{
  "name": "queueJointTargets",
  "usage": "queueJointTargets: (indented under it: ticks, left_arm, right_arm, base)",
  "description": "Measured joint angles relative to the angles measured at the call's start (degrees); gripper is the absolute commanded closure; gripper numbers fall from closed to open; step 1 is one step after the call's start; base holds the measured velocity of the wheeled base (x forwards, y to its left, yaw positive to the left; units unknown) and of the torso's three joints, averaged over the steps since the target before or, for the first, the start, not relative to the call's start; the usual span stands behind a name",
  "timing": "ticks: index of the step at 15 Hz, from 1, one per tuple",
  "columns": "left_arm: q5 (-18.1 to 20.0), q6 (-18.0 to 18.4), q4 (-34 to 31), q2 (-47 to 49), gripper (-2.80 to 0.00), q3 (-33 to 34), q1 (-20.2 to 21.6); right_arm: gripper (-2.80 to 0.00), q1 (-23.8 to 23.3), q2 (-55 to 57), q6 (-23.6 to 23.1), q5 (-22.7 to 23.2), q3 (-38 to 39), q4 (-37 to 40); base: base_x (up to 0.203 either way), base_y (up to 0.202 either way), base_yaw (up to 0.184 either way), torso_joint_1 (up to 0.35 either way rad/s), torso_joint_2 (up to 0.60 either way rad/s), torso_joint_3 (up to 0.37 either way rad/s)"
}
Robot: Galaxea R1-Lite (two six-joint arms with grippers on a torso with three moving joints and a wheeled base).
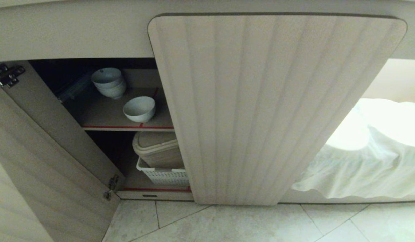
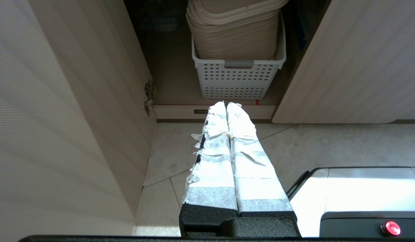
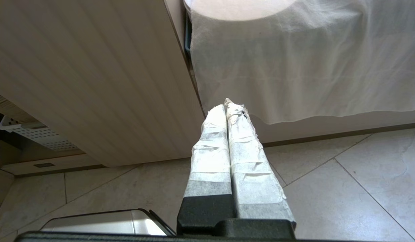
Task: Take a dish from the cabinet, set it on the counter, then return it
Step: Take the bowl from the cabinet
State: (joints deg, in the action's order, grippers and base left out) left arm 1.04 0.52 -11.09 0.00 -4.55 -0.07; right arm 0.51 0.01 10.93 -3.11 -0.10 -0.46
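Observation:
The cabinet [image 1: 278, 107] stands open, only the left fluted door swung out. On its upper red-edged shelf [image 1: 126, 127] sits the dish [image 1: 139, 109], a small white bowl alone near the front. Behind it is a short stack of similar white bowls [image 1: 108, 82]. Neither arm appears in the head view. My left gripper [image 2: 226, 105] hangs low over the floor tiles in front of the cabinet's bottom edge, shut and empty. My right gripper [image 3: 227, 105] hangs in front of the right door, also shut and empty. The counter is out of view.
On the bottom shelf a white perforated basket [image 2: 239, 79] holds a beige ribbed bin [image 2: 234, 30]. The left door [image 1: 49, 161] stands out at the left. A white cloth [image 1: 372, 158] drapes over something to the right of the cabinet. Pale floor tiles [image 1: 261, 223] lie below.

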Motion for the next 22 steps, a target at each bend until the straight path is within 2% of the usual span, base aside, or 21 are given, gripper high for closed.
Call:
queueJointTargets:
  ticks: [22]
  left_arm:
    - [0.01,0.22,0.09,0.0,0.0,0.09,0.0]
  right_arm:
    - [0.0,0.0,0.0,0.0,0.02,0.0,-0.02]
  base:
    - [0.0,0.0,0.0,0.0,0.0,0.0]
